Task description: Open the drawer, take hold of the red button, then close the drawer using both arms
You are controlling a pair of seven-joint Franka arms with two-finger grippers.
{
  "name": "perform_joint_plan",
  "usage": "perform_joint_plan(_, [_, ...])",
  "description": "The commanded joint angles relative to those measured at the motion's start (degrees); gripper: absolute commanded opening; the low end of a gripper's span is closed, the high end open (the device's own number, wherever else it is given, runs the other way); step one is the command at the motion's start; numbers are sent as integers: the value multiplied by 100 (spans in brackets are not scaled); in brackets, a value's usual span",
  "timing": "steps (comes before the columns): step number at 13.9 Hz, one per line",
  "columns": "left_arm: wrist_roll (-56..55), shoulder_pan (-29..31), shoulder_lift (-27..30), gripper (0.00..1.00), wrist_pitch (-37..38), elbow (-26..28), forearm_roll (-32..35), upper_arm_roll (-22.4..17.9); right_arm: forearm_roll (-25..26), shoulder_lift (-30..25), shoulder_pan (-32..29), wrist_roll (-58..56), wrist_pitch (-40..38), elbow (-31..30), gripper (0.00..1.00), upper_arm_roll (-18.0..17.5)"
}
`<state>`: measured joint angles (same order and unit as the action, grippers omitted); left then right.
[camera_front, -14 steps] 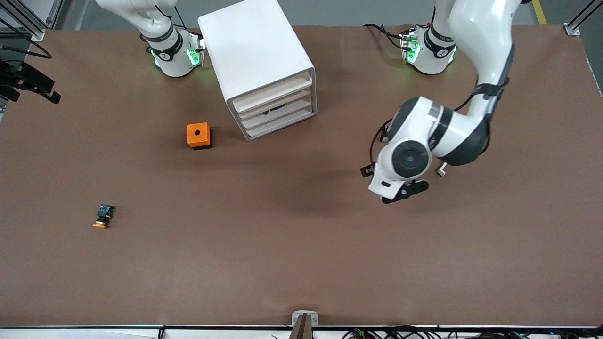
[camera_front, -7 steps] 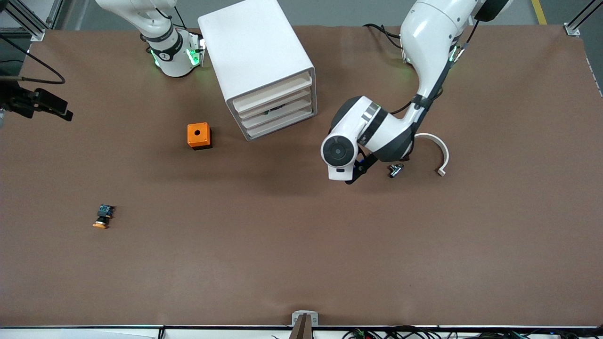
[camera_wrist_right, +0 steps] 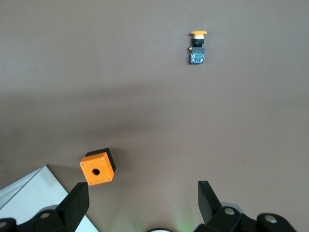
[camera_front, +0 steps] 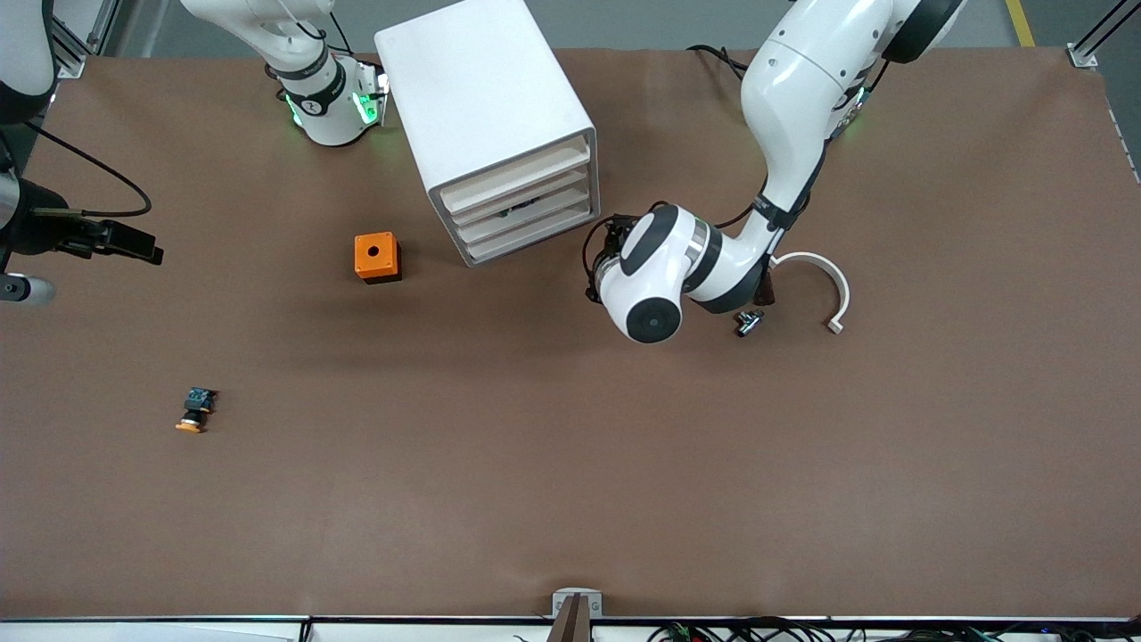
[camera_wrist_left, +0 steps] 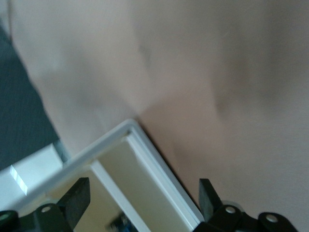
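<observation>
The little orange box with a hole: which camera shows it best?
The right wrist view: the orange box shows large there, its holed top and one dark side plain. The front view shows it smaller, beside the white cabinet. The left wrist view misses it.

Brown table (camera_front: 570, 499), grey floor (camera_front: 660, 22), aluminium frame posts (camera_front: 1095, 36) at corners

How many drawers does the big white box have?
3, stacked in the cabinet front: top drawer, middle drawer, bottom drawer. All look shut.
</observation>
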<state>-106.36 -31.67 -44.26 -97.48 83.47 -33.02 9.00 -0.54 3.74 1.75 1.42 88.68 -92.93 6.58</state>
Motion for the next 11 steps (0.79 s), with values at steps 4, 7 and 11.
perform_joint_plan(4, [-1744, 109, -346, 88, 10, -138, -1565, -30, 71, 373, -201, -414, 387, 162, 100, -16])
perform_joint_plan(7, [-2212, 47, -452, 82, 53, -138, -1910, -21, 71, 373, -166, -344, 344, 144, 100, -25])
perform_joint_plan(11, [-2248, 73, -645, 69, 580, -138, -2691, -12, 71, 355, -9, 191, 247, 118, 100, -51])
